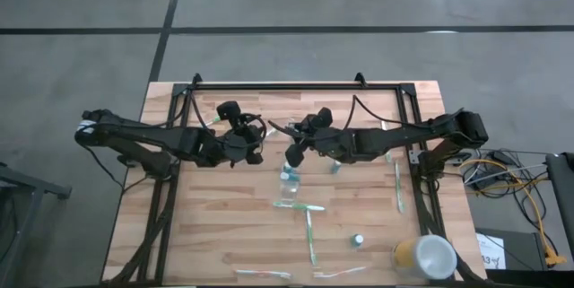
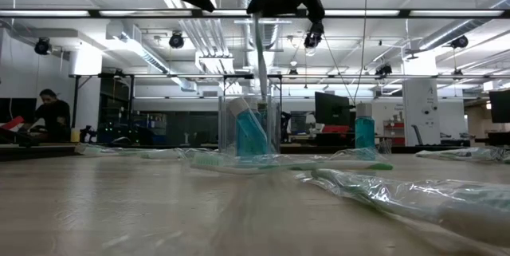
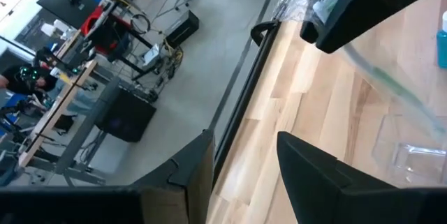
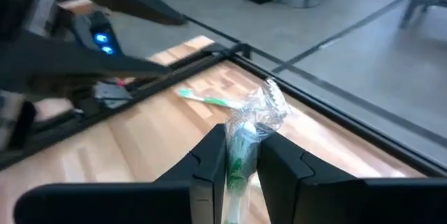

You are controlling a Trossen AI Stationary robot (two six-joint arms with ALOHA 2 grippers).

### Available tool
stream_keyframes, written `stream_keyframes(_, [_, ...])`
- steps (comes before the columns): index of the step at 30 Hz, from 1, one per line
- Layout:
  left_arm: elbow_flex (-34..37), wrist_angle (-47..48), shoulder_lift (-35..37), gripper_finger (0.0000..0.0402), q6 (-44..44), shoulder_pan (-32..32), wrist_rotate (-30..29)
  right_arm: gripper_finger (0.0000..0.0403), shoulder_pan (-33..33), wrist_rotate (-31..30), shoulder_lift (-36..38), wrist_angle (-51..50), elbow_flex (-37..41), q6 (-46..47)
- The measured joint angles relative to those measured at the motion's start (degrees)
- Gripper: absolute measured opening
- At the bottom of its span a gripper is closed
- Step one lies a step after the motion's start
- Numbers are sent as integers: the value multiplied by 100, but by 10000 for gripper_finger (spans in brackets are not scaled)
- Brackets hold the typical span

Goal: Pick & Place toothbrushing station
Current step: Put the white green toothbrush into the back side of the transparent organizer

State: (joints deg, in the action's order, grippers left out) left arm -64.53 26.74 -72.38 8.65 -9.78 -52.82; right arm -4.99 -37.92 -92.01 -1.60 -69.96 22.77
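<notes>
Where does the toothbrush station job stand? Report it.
Done: a tube stands in the clear cup. In hand: the right gripper holds a wrapped toothbrush above the cup; the left gripper is open beside it. Left: wrapped toothbrushes and a tube lie loose.

The high view looks straight down from well above, taking in the whole pale wooden-slat counter [image 1: 224,216], both dark arms and grey floor around it. The low view sits at counter height, very near the surface, facing level across it toward the workshop behind; a small clear plastic cup [image 2: 249,124] stands mid-frame, and the same cup shows near the counter's middle in the high view [image 1: 289,180]. The left wrist view looks past its own pincer [image 3: 244,165] over the counter's edge to the floor and distant benches. The right wrist view looks along its pincer [image 4: 242,158], close over the counter, toward its black-framed far edge.
</notes>
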Motion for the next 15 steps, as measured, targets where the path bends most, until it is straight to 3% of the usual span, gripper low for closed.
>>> stream_keyframes(15, [6,34,0,161,-11,2,-21,63,13,-103,-169,2,449,402])
